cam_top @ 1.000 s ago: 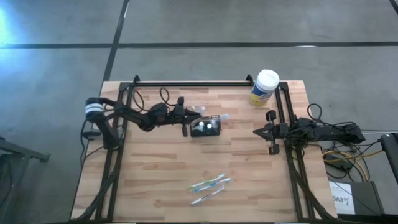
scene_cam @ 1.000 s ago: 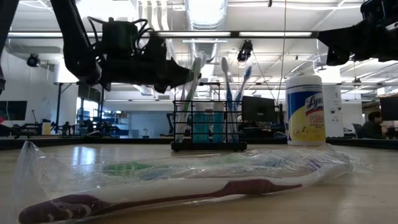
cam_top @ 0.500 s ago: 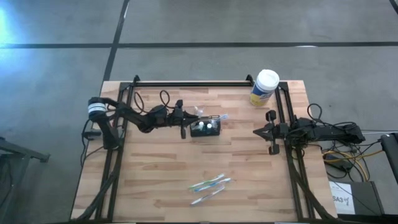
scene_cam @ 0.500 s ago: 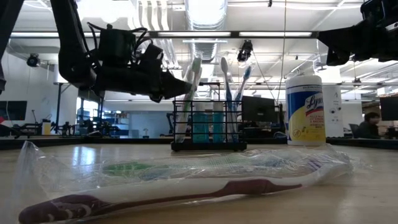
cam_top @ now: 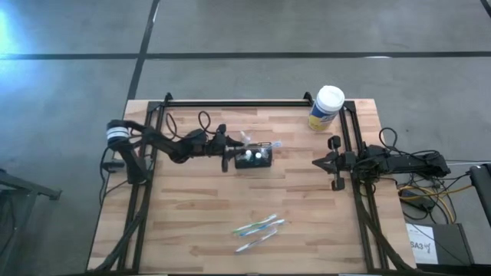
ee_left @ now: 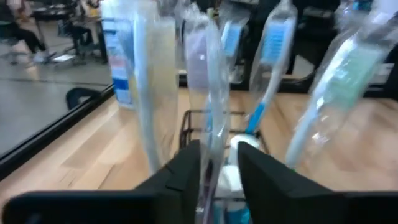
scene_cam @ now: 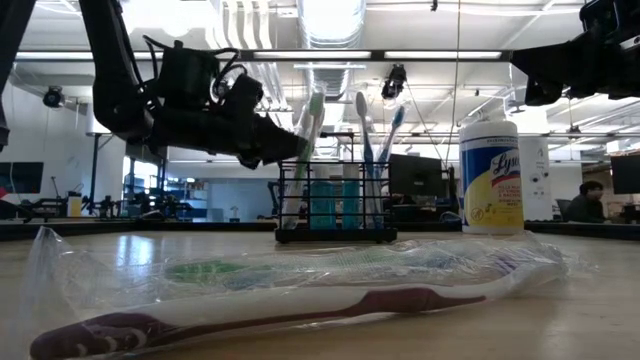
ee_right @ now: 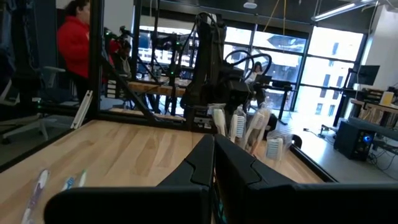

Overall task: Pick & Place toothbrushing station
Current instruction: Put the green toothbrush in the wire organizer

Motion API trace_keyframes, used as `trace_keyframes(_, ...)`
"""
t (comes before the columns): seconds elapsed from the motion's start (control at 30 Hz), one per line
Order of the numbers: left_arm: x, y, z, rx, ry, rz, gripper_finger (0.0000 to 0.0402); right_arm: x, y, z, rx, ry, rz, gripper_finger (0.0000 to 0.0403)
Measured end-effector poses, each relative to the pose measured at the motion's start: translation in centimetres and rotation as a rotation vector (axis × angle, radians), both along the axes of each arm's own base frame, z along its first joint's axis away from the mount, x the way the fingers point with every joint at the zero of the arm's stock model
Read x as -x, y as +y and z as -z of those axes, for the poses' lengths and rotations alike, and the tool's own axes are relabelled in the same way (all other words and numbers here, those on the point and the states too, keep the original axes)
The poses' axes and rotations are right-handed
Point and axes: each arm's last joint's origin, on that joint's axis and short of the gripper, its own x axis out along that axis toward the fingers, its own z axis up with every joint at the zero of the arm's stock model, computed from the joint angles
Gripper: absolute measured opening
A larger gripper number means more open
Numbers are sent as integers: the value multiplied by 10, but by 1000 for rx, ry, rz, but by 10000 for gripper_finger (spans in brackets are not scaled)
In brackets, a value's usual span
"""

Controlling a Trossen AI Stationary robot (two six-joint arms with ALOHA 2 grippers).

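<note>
— Since the earlier frame, what changed?

— Only the left gripper (cam_top: 228,151) shifted: it drew slightly back from the caddy toward the frame's left, and its fingers (ee_left: 186,167), which had been pinched together, stood a little apart around a wrapped toothbrush (ee_left: 208,118) standing in the rack. Whether they were touching it I could not tell.

— And the toothbrushing station?

— The black mesh caddy (cam_top: 254,158) sat upright just below centre of the high view, holding several wrapped brushes. That one looked delivered; I judged the placing about half done, since three more wrapped toothbrushes (cam_top: 259,228) lay loose at lower centre.

— The right arm?

— The right gripper (cam_top: 332,163) was parked at the right edge, fingers together, holding nothing.

— The surroundings?

— A pale wood-plank table (cam_top: 192,207) with a black frame, and a white-lidded wipes canister (cam_top: 327,107) at upper right. Beyond lay grey floor, an open workshop with bright windows, and a person in red (ee_right: 77,43) at the right wrist view's upper left.
</note>
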Motion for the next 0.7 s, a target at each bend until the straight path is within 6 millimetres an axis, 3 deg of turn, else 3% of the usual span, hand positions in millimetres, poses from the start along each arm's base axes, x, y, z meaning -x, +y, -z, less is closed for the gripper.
trace_keyframes(0.37, 8, -3, -30, -6, -58, 10, 241, 0, 0, 0, -4, -1, 0, 8)
trace_keyframes(0.5, 18, -6, -49, -8, -65, 9, 257, 0, 0, 0, -4, -1, -1, 8)
trace_keyframes(0.7, 46, -18, -87, -3, -66, 43, 250, 0, 0, 0, -4, 0, -1, 8)
